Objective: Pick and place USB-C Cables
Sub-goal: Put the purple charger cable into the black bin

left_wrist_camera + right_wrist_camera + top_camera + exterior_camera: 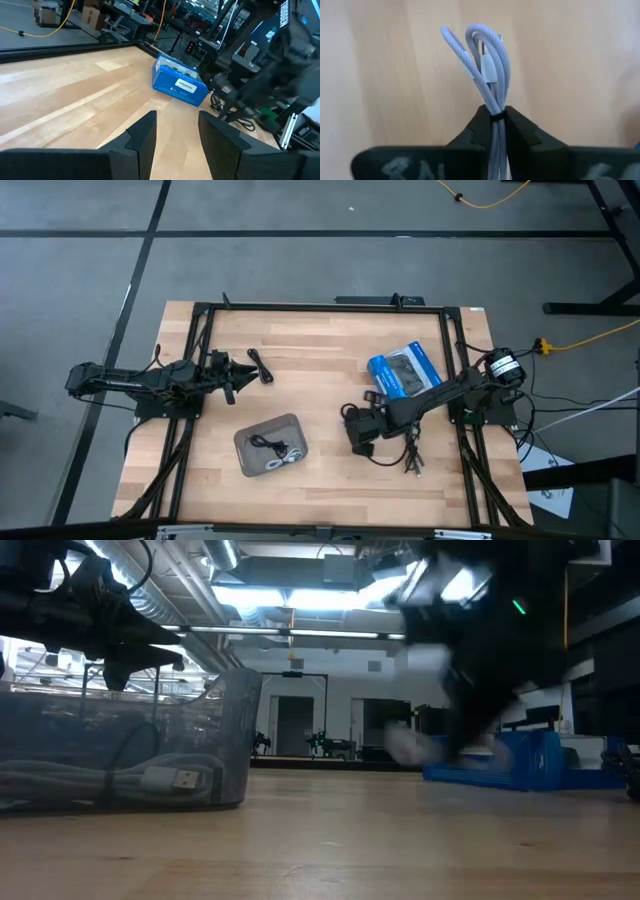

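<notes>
My right gripper (498, 114) is shut on a white braided USB-C cable bundle (487, 60), above the table between the grey tray (252, 461) and the blue packet (405, 372). The tray holds a black cable (265, 443) and a white cable (288, 461), both lying on its floor. Another black cable (260, 367) lies on the wood close to my left gripper (235, 376), which is open and hovers left of centre. More black cables (411, 456) lie near the right arm. My right gripper pinches the white cable bundle between its two fingers at the black tie around the strands (497, 116). The looped end with a plug (489, 67) sticks out past the fingertips. In the low view the bundle (405, 745) shows blurred and clear of the table.
The blue packet (177, 82) lies on the table's far right part, close behind the right arm (440, 392). A black frame (320, 306) runs round the tabletop. Bare wood lies between the tray and the right gripper and along the near edge.
</notes>
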